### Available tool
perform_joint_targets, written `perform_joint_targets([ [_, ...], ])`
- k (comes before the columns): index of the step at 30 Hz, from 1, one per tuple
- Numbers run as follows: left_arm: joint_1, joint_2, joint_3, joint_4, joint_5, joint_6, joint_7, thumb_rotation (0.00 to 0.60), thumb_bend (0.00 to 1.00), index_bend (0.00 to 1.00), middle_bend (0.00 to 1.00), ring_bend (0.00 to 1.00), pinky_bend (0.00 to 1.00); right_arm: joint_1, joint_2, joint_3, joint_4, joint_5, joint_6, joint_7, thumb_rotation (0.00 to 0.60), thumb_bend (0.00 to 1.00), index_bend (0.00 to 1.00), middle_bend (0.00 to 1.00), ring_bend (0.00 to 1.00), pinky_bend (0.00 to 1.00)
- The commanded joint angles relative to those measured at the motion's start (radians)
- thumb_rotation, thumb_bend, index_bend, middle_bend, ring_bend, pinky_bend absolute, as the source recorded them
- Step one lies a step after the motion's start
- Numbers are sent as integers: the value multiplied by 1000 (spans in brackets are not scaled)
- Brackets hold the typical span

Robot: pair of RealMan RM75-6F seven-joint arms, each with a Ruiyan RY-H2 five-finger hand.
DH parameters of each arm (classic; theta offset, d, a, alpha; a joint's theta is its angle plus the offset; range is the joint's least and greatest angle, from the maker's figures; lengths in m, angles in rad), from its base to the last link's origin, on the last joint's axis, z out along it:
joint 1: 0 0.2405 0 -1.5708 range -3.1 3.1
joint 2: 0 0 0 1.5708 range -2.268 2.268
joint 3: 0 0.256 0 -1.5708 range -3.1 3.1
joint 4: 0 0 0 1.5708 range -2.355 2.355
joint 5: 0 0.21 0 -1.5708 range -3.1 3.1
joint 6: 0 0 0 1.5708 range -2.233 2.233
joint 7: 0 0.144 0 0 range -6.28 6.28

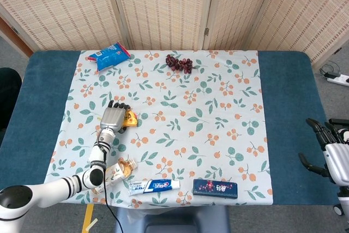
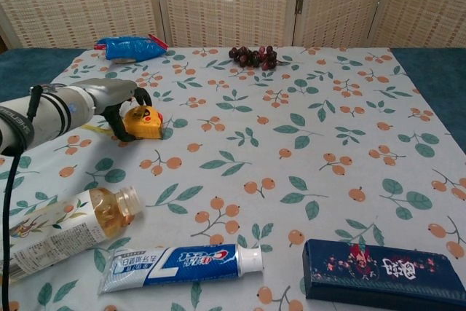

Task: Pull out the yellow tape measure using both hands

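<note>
The yellow tape measure (image 2: 146,122) lay on the table (image 1: 283,80) under the left hand (image 2: 120,101), whose fingers (image 2: 140,95) curled around it. The right hand (image 1: 334,154) hovered spread, well apart. A loose hold could let the case skid once the tape was pulled.

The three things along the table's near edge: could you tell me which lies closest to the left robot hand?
The drink bottle, lying at the left end; the toothpaste and dark box lie further right of the left robot hand.

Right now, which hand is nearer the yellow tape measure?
Left. The left hand is over the yellow tape measure, fingers curled around it. The right hand hangs off the table's far right edge.
</note>
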State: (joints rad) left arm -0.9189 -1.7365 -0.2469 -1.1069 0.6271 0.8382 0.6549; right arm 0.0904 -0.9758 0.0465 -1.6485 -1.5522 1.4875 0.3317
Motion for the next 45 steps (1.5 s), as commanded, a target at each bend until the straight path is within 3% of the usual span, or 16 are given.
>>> perform_joint_targets([
  [1,-10,-10,0,14,-6,1,8,600,339,252,220,179,0,0,-1,0,3,1,-1,3,600,395,102,122,152,51],
  [13,-23,-29,2,46,-35,2,19,600,342,314,292,220,5,-6,-5,0,17,7,-3,16,600,395,104,123,153,51],
  [23,-6,-33,-7,50,84,25,-99,600,343,520,463,357,17,1,-1,6,-2,-3,-3,-9,600,395,115,131,153,51],
  [32,22,82,-89,-235,104,100,-184,600,343,527,468,371,60,122,-49,54,-122,-62,-93,-152,600,396,119,122,137,52],
  [39,9,144,-147,-470,50,173,-160,600,344,527,468,376,69,243,-212,129,-200,1,-188,-299,600,395,118,115,140,52],
  [45,-20,168,-197,-590,-16,200,-167,600,343,527,468,378,93,336,-344,186,-206,61,-243,-416,600,396,119,93,136,51],
])
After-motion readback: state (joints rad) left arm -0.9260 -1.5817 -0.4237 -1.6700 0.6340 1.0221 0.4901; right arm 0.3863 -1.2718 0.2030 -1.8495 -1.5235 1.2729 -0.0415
